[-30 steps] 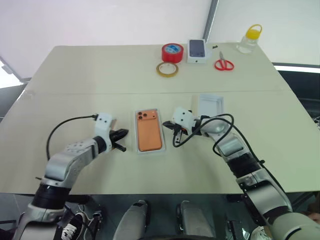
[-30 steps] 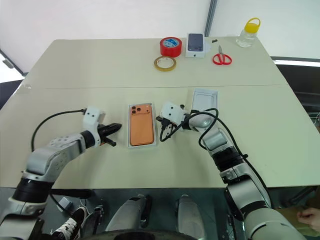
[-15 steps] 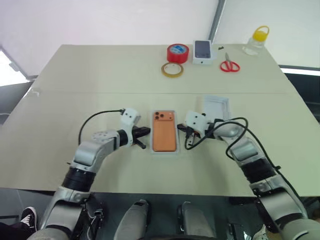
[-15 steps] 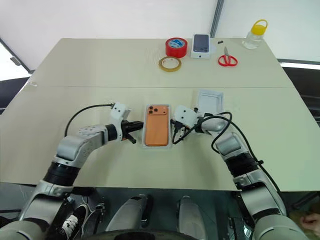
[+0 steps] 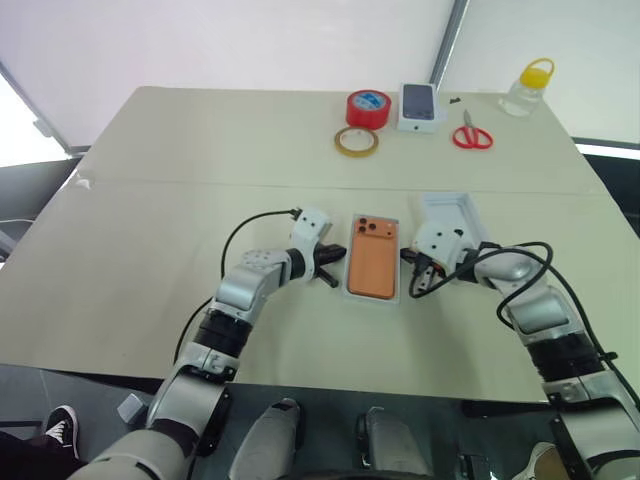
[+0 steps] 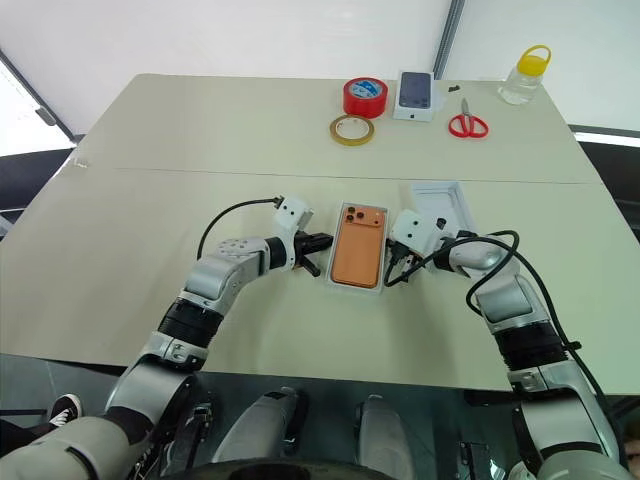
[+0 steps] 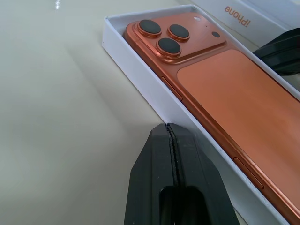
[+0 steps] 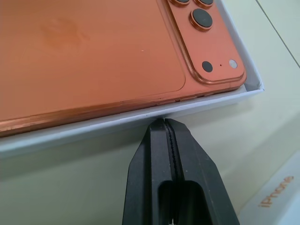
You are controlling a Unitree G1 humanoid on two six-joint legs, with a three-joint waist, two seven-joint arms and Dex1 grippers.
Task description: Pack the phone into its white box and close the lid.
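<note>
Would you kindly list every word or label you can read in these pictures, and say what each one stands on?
"iPhone", in orange letters, on the outer side wall of the white lid.
The label on top of the red tape roll: too small to read.
The small carton with a phone picture: no text legible.

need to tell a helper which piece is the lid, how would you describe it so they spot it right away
On the near half of the table, find the orange phone lying in its box. The lid is the empty white tray just right of it, behind the right tool. Unlike the box, it holds nothing and is all white inside.
</note>
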